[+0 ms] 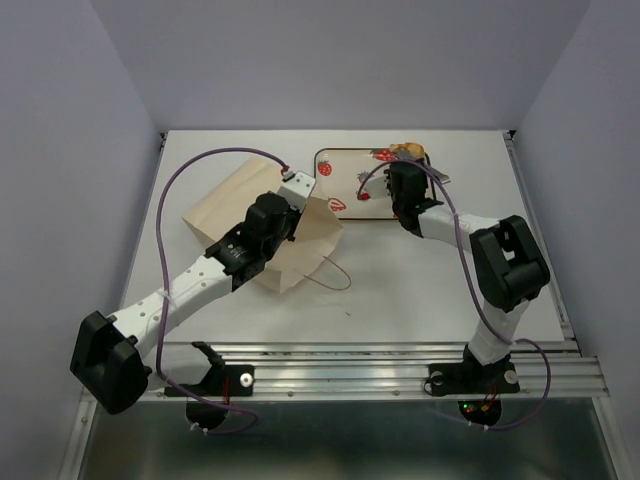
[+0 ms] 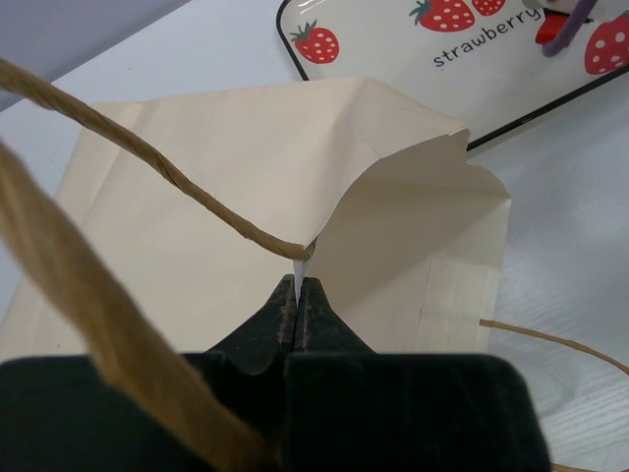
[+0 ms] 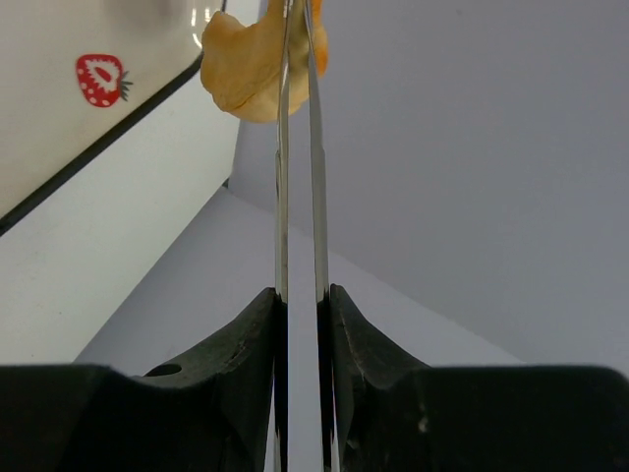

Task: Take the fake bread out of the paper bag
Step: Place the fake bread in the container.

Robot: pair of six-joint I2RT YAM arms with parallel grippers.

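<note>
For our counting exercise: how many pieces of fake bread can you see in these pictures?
1. The right gripper holds the bread with metal tongs, by the tray's far edge. More may be hidden inside the bag.

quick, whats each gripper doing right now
left gripper: closed, pinching the paper bag rim
right gripper: closed on metal tongs that pinch a piece of fake bread
</note>
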